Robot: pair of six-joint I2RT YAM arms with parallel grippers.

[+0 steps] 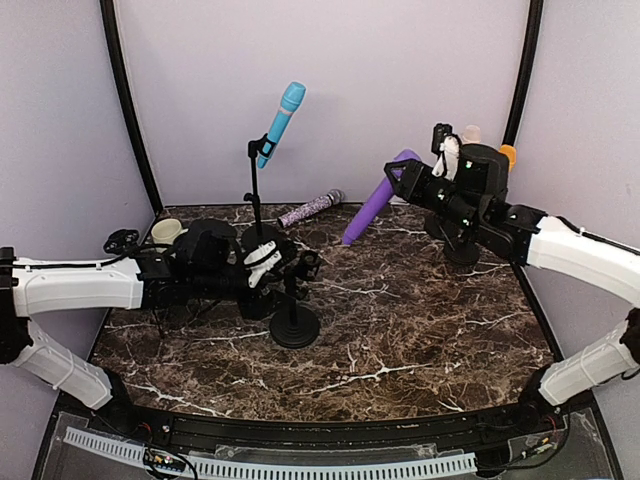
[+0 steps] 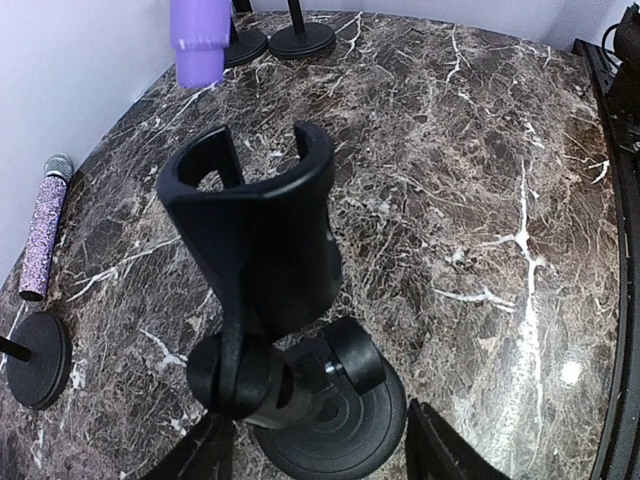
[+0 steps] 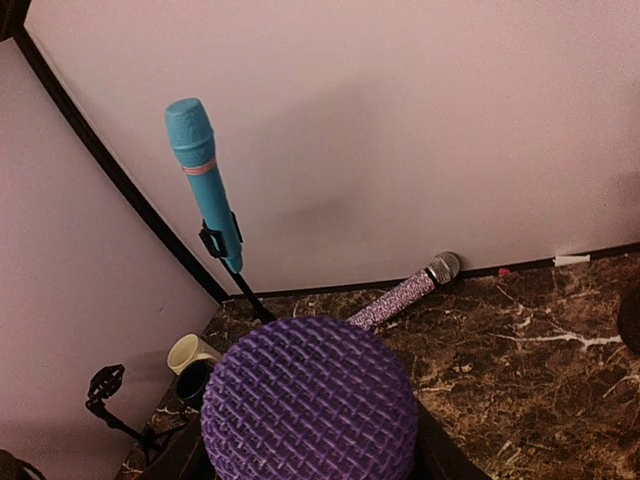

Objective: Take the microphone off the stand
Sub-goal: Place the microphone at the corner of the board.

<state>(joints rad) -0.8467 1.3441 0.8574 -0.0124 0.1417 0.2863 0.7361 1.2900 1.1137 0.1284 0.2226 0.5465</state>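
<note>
**A:** The purple microphone (image 1: 372, 208) is up in the air just right of the centre, well clear of the stand (image 1: 294, 318). The stand's clip (image 2: 255, 225) gapes empty near the centre.

**B:** The right gripper (image 1: 400, 176) has its fingers clamped round the barrel just behind the mesh head (image 3: 310, 400), tail slanting down-left.

**A:** Sensible hold. It looks rigid and probably light, but that smooth casing could slip, and I'd guess the grille dents easily.

**B:** And the left gripper (image 1: 292, 268)?

**A:** Its fingers (image 2: 440, 445) flank the stand's lower stem. The wrist view crops them, so I can't tell whether they're pinching it or merely bracketing it.
</note>
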